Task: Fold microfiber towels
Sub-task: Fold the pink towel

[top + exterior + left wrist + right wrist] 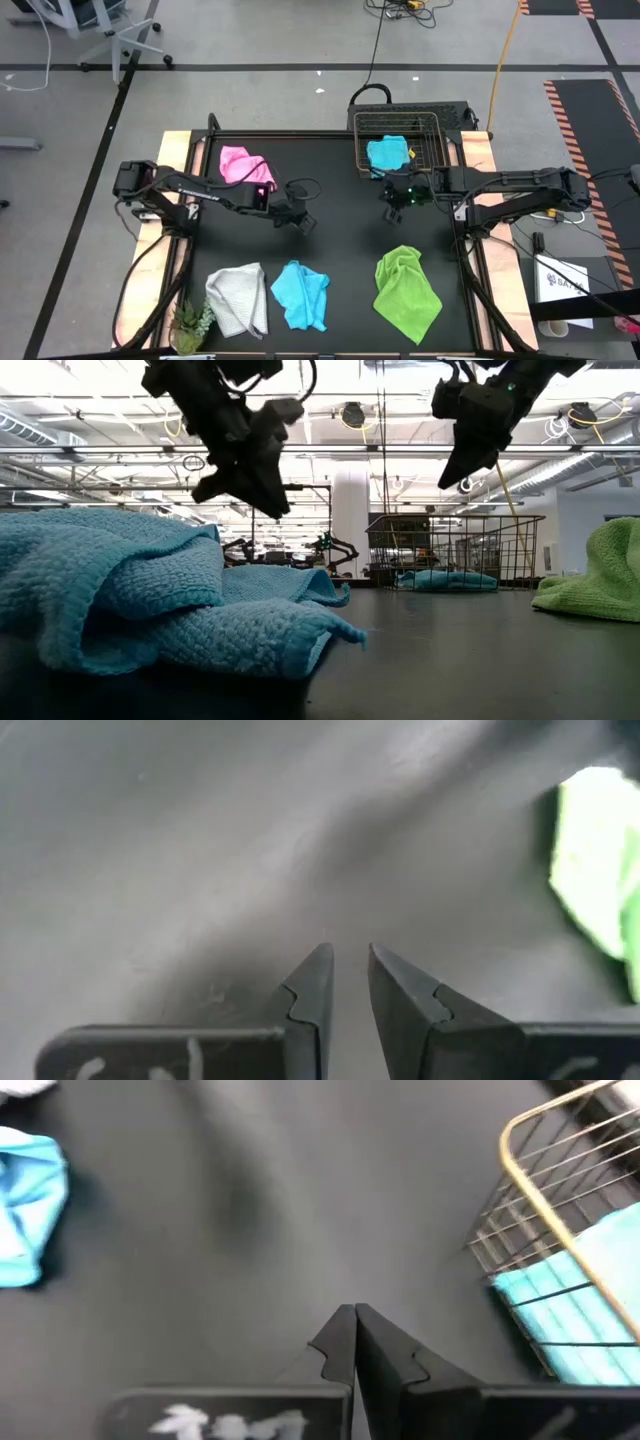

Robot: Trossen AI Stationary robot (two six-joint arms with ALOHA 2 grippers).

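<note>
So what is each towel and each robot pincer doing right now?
Pink towel: crumpled, on the table.
White-grey towel: crumpled, on the table.
Blue towel: crumpled, on the table.
Green towel: crumpled, on the table.
Second blue towel: lying in the wire basket.
Left pincer: slightly open, empty, above the table.
Right pincer: shut, empty, above the table by the basket.

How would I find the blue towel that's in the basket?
Look at the far edge of the black table for the wire basket. The light blue towel lies inside it. The other blue towel lies loose near the front, between white-grey and green ones.
</note>
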